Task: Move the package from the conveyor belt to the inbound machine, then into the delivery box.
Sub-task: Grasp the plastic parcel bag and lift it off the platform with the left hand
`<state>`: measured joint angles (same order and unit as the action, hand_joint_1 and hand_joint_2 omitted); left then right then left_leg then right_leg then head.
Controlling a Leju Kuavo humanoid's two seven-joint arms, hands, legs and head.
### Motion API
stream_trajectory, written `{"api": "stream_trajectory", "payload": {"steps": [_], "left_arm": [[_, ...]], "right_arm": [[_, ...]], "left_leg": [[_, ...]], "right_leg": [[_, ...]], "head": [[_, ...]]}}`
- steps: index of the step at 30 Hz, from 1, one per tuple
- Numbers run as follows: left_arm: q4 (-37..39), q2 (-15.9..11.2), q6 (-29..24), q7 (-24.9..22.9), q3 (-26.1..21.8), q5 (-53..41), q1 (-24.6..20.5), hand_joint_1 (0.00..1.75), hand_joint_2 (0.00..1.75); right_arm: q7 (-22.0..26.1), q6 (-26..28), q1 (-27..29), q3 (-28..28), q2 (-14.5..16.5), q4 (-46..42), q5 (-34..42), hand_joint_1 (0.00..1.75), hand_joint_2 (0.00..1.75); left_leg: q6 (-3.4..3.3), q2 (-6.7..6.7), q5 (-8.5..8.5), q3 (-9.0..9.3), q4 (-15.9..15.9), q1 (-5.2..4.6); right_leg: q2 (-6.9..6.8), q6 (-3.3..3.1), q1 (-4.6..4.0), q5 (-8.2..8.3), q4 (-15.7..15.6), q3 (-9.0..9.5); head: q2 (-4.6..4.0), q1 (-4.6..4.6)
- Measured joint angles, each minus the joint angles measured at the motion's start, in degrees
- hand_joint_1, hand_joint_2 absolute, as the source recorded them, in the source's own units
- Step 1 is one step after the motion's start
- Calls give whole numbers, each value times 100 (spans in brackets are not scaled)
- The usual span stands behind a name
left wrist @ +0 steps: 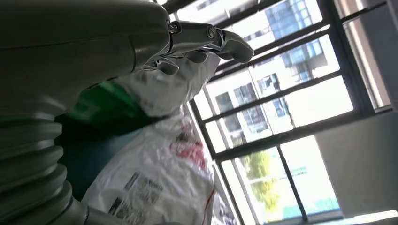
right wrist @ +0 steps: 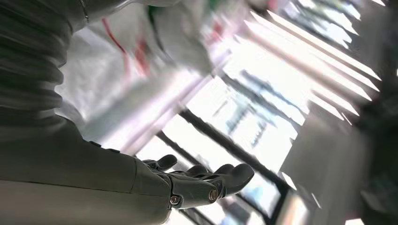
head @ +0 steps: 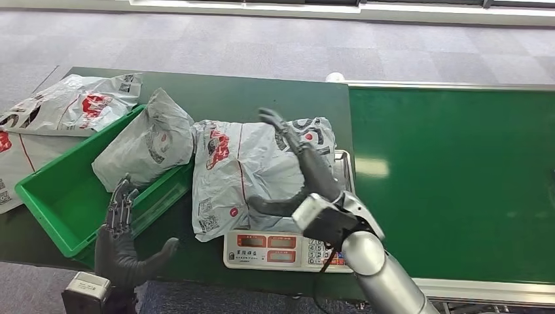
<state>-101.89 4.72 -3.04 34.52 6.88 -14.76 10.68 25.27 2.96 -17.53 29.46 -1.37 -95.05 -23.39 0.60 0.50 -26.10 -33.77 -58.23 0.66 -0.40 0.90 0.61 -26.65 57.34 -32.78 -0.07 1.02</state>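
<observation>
The grey package [head: 252,170] with red print is seen lying on the inbound machine [head: 281,250], a white scale with red displays at the dark table's [head: 262,91] near edge, and its left end overhangs onto the table toward the green delivery box [head: 59,203]. The right hand [head: 302,171] is raised over the package's right part, fingers spread and thumb out toward the left, nothing held; whether the fingertips touch the bag cannot be told. In the right wrist view the right hand [right wrist: 202,180] is shown empty with the fingers loosely extended. The left hand [head: 124,239] is held at the table's near edge, just beside the delivery box's front corner, fingers apart and empty, well left of the package. A second grey bag [head: 147,137] is leaned in the box. More bags [head: 72,104] are lying beyond the box. The green conveyor belt [head: 458,183] is seen on the right.
</observation>
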Motion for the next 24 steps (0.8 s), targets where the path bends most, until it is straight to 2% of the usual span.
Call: {"api": "stream_trajectory", "payload": {"steps": [2, 5, 7, 9, 13, 16, 19, 21, 24], "left_arm": [[-110, 4, -321, -364, 127, -473, -280, 0, 175], [-111, 14, -596, -1126, 373, -1176, -883, 0, 175], [-61, 26, -670, -1395, 548, -1412, -1250, 0, 175], [-21, 33, -713, -1466, 675, -1464, -1477, 0, 175], [38, 34, -721, -1596, 818, -1602, -1655, 0, 175], [238, 52, -464, -2260, 992, -2454, -1951, 0, 175], [1148, 274, -135, -3193, 1380, -3416, -2677, 0, 175], [2102, 514, -60, -3443, 1699, -3669, -3191, 0, 175], [3534, 913, 23, -3633, 2156, -3854, -3754, 0, 175]], "right_arm": [[485, 1024, 446, -441, 56, -795, -38, 0, 175], [1122, 2903, 1071, -1092, 223, -1836, -58, 0, 175], [1328, 3543, 1404, -1397, 287, -2335, -5, 0, 175], [1402, 3645, 1619, -1566, 319, -2651, 13, 0, 175], [1447, 3686, 1810, -1719, 366, -2970, -15, 0, 175], [1462, 3701, 1942, -2013, 593, -3220, 35, 0, 175], [1457, 3713, 2192, -2446, 744, -3175, 731, 0, 175], [1449, 3707, 2260, -2602, 801, -2959, 1130, 0, 175], [1452, 3699, 2259, -2651, 852, -2617, 1323, 0, 175]], "left_leg": [[0, 6, 0, -5, -1, -1], [-3, 13, -2, -11, -1, -5], [-4, -5, -5, -10, 1, -7], [-4, -37, -8, -4, 1, -9], [-2, -51, -4, 4, 1, -9], [-3, -40, 2, 5, 0, -9], [-14, -10, 10, -3, 0, -11], [-22, -11, 18, -11, 0, -20], [-29, -24, 24, -15, -2, -32]], "right_leg": [[-7, 0, 1, -1, -1, -2], [-17, 1, 4, -1, -2, -1], [0, 1, 6, 3, -1, 2], [31, 0, 6, 10, -1, -4], [44, -3, 4, 15, -1, -9], [32, -4, 2, 14, -1, -17], [-7, 2, 8, 15, -1, -1], [-2, 15, 19, 29, 0, -4], [20, 29, 32, 45, 0, -12]], "head": [[0, 0], [0, -1], [0, -1], [0, -1], [0, 0], [0, 1], [0, 0], [0, -1], [0, -2]]}}
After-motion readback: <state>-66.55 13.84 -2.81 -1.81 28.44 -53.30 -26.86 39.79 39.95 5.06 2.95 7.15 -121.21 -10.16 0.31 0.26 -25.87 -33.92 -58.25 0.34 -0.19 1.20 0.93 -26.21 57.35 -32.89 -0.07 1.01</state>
